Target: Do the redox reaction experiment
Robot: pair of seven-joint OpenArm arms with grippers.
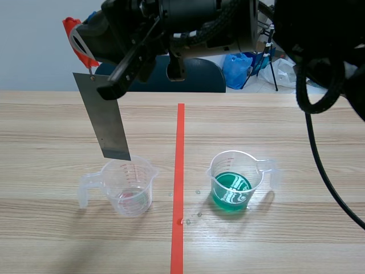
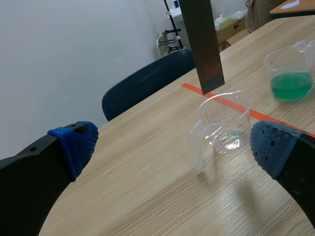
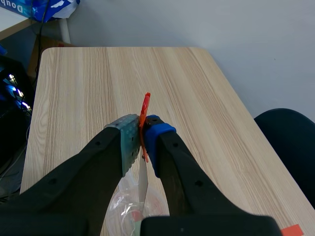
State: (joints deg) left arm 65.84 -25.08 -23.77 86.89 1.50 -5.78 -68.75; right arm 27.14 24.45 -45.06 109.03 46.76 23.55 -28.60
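Right gripper [image 3: 141, 136] is pinching the metal strip [image 1: 106, 119], which is hanging near-upright, lower end just above the clear beaker [image 1: 131, 187]; left gripper [image 2: 173, 145] is sitting spread.

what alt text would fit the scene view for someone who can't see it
The right gripper, raised across the top, holds a grey metal strip hanging with its lower end just above a clear measuring cup that is nearly empty. Across an orange-red tape line on the wooden table stands a second cup with green liquid.
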